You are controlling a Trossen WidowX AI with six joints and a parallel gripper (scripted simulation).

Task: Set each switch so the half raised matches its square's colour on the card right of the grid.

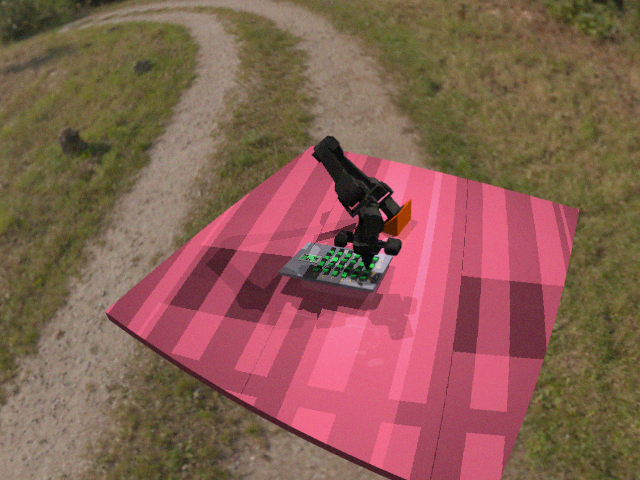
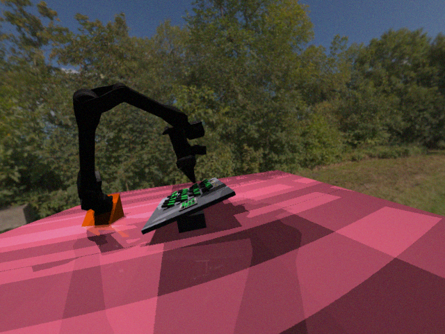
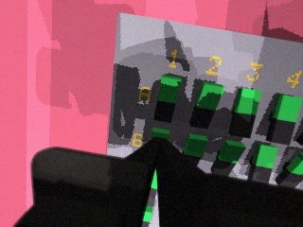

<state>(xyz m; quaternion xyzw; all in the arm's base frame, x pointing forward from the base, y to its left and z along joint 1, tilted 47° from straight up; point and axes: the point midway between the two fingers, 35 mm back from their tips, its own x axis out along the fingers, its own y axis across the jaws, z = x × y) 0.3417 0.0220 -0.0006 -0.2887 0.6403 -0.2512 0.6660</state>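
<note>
The tilted grey panel [image 1: 290, 269] [image 2: 155, 223] [image 3: 142, 38] carries rows of green and dark grey switches. The small card [image 1: 309, 257] [image 2: 188, 203] lies on the panel beside the grid and is outside the wrist view. My gripper [image 1: 368, 266] [image 2: 194, 181] [image 3: 158, 143] is shut and empty, pointing down with its tips at switch B1 [image 3: 160, 132]. The tips hide that switch's nearer half; whether they touch it I cannot tell. Switch A1 [image 3: 169, 90] and the rest of row A show beyond the tips. The fingers hide most lower rows in the wrist view.
The panel rests on a black stand [image 2: 192, 223] on the pink table [image 1: 341, 356] [image 2: 201, 298]. An orange block [image 1: 399, 221] [image 2: 117, 209] stands at the arm's base. Shadows of the arm fall across the panel and table.
</note>
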